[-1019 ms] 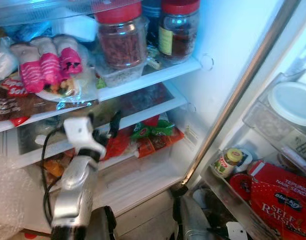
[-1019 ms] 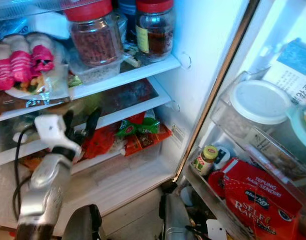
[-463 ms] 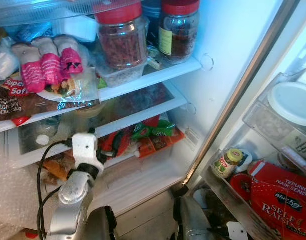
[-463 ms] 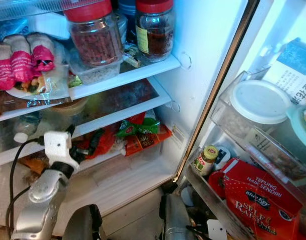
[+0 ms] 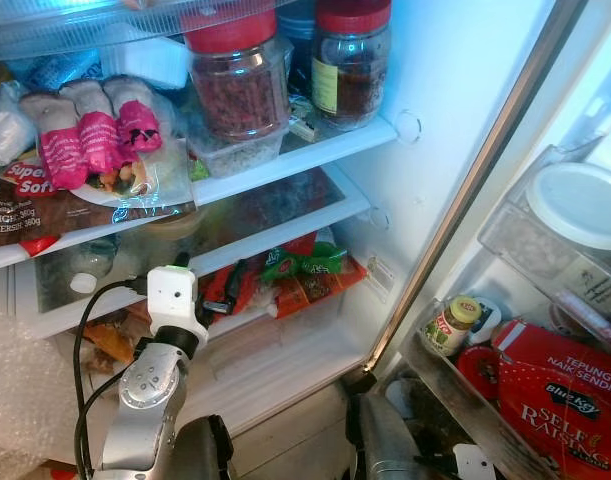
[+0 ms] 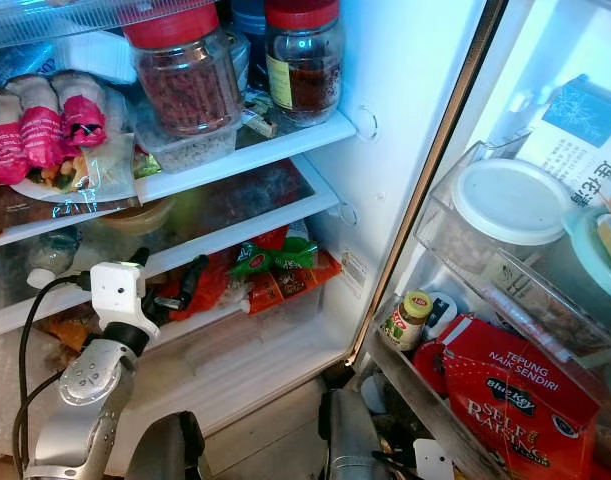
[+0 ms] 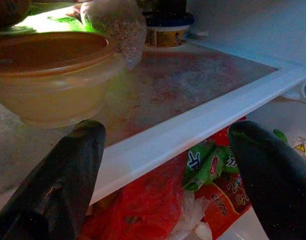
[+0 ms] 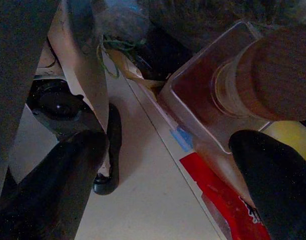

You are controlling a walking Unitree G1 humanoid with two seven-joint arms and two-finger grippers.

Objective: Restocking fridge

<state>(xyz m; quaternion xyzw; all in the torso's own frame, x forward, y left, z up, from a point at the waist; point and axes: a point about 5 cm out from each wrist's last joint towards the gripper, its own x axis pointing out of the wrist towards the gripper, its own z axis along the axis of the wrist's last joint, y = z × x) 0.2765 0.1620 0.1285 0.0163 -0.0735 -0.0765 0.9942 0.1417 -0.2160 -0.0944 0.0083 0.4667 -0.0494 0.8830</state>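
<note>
Left wrist view: left gripper jaws wide, empty, at glass shelf edge; lidded tub on it; right gripper jaws apart, empty.

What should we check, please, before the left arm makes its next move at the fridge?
1. Left gripper open and empty: ok.
2. Gripper in front of the white shelf edge, not touching it: ok.
3. Lidded bowl upright on the shelf: ok.
4. Free shelf space beside the bowl: ok.
5. Red and green packets in the drawer below, apart from the fingers: ok.
6. Item to restock next: cannot tell.
</note>
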